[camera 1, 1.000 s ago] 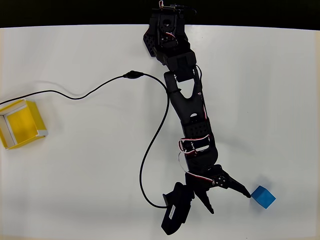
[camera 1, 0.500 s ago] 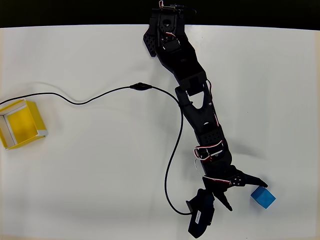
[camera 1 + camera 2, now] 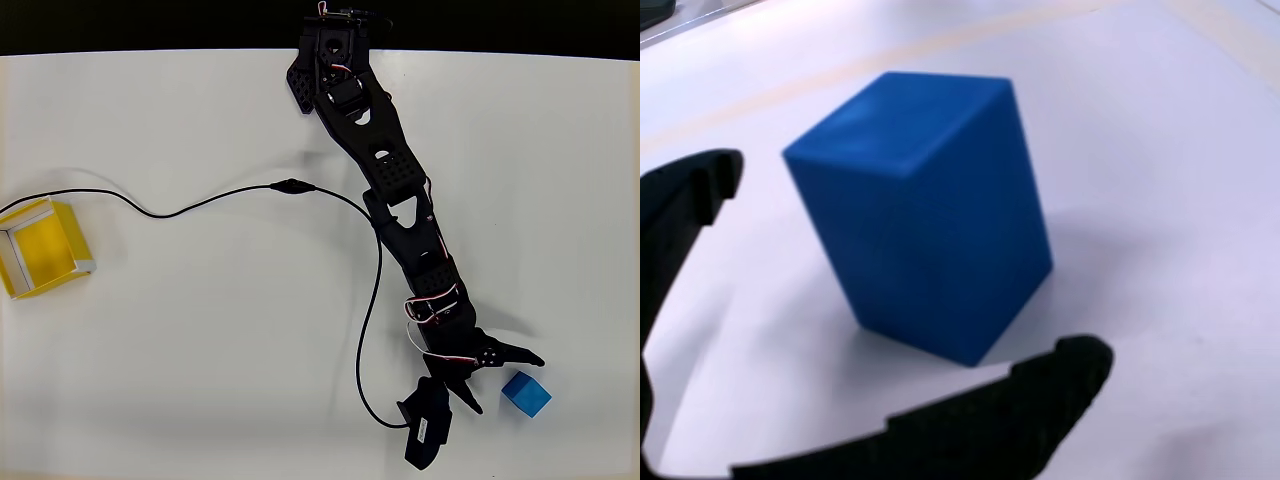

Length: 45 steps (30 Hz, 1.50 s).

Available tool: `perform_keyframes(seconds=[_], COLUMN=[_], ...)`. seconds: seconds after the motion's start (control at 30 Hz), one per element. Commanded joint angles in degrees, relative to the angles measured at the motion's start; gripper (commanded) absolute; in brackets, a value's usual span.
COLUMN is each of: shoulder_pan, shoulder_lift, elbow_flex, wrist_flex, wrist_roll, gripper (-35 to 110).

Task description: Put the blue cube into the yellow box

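The white table (image 3: 180, 380) spans the overhead view, a black band running behind its far edge. The black arm (image 3: 400, 210) reaches from its base at the top centre down toward the lower right. A thin black cable (image 3: 230, 195) runs from the left edge, near the box, across the table in a wavy line, then loops down to the camera housing at the wrist.

The yellow box (image 3: 42, 248) sits at the far left edge of the overhead view, open side up, pale inner walls showing — well apart from the arm and the cube.

The gripper (image 3: 505, 383) is spread wide, one finger pointing right above the cube, the other angled down to the cube's left. The blue cube (image 3: 526, 393) rests on the table at the lower right, just beside the fingertips; in the wrist view the blue cube (image 3: 925, 215) stands between the two dark fingers (image 3: 970, 425) — no contact can be seen.
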Motion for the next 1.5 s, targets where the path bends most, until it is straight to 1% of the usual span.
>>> perform_keyframes(seconds=[0.0,0.2,0.57,0.93,1.33,1.47], shoulder_pan=[-1.8,-2.8,-3.9,-4.1,-5.1,-5.1], shoulder_lift=[3.5,0.2,-3.6,-4.6,-5.4,-6.2], elbow_flex=[-10.5,-15.3,-18.5,-19.4,-19.6,-20.1], wrist_flex=[-0.1,0.0,-0.7,0.1,-0.8,-1.1], wrist_roll=[-1.4,-2.0,-3.4,-6.2,-5.2,-6.1], gripper=[61,56,49,34,33,31])
